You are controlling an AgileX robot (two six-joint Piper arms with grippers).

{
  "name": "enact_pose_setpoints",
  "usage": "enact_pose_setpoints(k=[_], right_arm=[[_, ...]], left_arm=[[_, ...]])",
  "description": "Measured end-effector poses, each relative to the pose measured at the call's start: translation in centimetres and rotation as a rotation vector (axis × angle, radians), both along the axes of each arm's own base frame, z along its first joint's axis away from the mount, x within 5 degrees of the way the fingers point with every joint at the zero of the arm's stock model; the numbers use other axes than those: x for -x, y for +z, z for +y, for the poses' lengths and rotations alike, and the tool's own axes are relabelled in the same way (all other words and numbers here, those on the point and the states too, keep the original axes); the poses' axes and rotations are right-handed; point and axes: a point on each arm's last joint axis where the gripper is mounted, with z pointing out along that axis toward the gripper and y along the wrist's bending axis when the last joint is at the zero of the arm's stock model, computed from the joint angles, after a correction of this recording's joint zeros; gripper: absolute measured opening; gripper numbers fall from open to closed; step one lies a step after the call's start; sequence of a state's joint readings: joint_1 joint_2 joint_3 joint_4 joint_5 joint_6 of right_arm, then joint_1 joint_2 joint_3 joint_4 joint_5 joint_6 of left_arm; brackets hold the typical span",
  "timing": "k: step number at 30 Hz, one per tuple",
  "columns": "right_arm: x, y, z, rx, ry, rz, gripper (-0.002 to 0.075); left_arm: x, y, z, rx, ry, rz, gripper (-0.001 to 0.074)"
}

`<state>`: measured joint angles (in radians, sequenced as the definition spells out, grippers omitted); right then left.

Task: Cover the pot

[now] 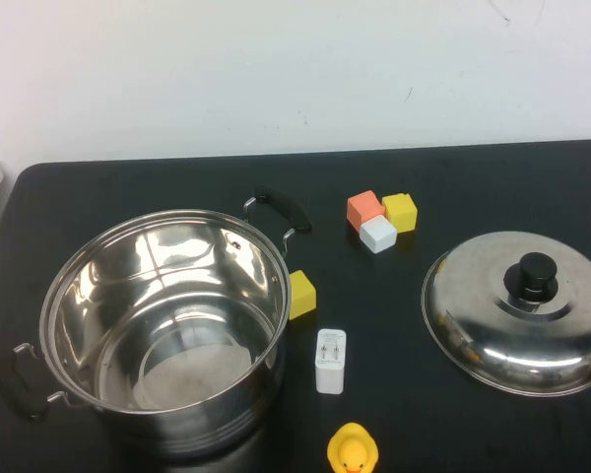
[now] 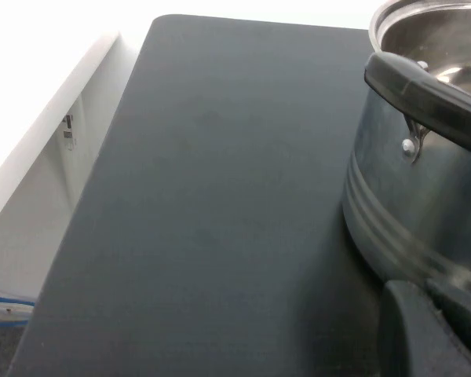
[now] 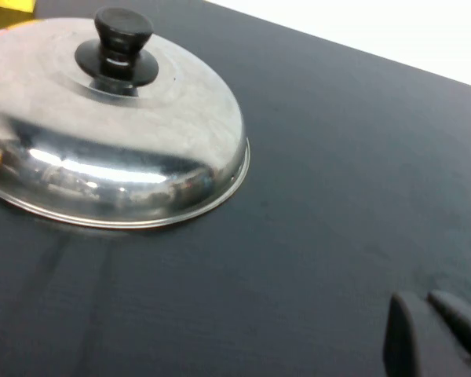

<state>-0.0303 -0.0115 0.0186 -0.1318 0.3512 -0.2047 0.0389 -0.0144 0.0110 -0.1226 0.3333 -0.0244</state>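
Observation:
The pot (image 1: 164, 323) is a large shiny steel stockpot with two black side handles, open and empty, at the front left of the black table. It also shows in the left wrist view (image 2: 424, 188). The domed steel lid (image 1: 520, 311) with a black knob lies on the table at the right, apart from the pot, and shows in the right wrist view (image 3: 110, 126). Neither gripper shows in the high view. My left gripper (image 2: 428, 289) is shut and empty, held above the table near the pot. My right gripper (image 3: 421, 302) is shut and empty, low over bare table beside the lid.
An orange block (image 1: 365, 208), a yellow block (image 1: 400, 211) and a white block (image 1: 378, 235) sit together behind the middle. Another yellow block (image 1: 301, 294) touches the pot's right side. A white charger (image 1: 330, 361) and a yellow duck (image 1: 353, 450) lie in front.

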Motion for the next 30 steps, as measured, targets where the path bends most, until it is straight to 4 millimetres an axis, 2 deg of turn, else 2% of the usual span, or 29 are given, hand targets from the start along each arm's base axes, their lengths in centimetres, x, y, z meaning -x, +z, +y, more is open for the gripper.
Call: enact_pose_setpoints(k=[26,28,30], right_arm=[[0.00,0.00,0.00,0.000,0.000,0.000,-0.0002],[0.00,-0.01,0.06,-0.018,0.000,-0.001,-0.0002],[-0.01,-0.02,0.30,-0.107,-0.003,-0.004,-0.0002]], left_arm=[[0.00,0.00,0.00,-0.002,0.000,0.000,-0.0003],[0.00,0.00,0.00,-0.002,0.000,0.000,-0.0003],[0.00,0.00,0.00,-0.002,0.000,0.000,-0.0003]])
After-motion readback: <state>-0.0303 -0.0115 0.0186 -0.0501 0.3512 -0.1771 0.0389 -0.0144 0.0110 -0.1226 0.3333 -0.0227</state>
